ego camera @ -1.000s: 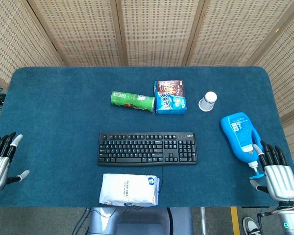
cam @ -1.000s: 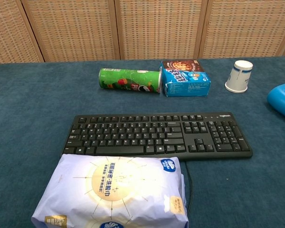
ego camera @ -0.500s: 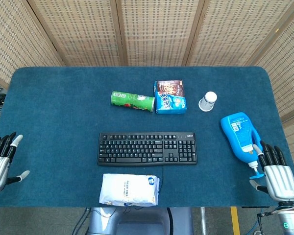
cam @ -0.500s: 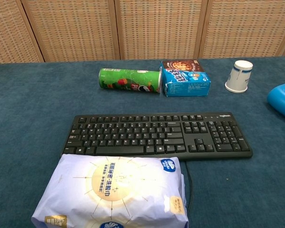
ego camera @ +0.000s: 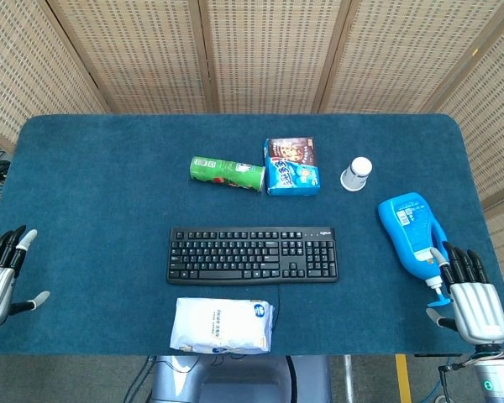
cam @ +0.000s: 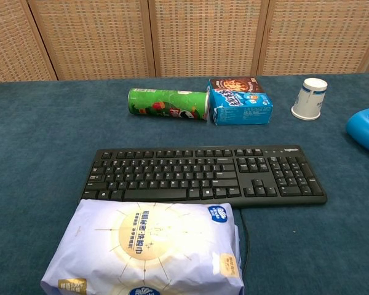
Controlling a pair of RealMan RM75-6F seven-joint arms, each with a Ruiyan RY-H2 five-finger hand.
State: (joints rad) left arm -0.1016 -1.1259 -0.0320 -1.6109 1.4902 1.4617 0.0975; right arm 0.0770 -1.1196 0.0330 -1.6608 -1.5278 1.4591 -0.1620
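Note:
My left hand (ego camera: 0,277) hovers at the table's near left corner, fingers spread, holding nothing. My right hand (ego camera: 469,298) sits at the near right corner, fingers apart and empty, just beside the cap end of a blue bottle (ego camera: 412,232) (cam: 367,128) lying flat. A black keyboard (ego camera: 252,254) (cam: 206,174) lies in the middle. In front of it rests a white tissue pack (ego camera: 223,324) (cam: 150,249). Neither hand shows in the chest view.
Behind the keyboard lie a green chip can (ego camera: 227,173) (cam: 168,103) on its side, a blue and brown snack box (ego camera: 291,166) (cam: 240,101) and an upturned paper cup (ego camera: 356,174) (cam: 309,98). Blue cloth covers the table (ego camera: 101,185); a woven screen (ego camera: 269,50) stands behind.
Both hands have stayed in place. Nothing on the table has moved.

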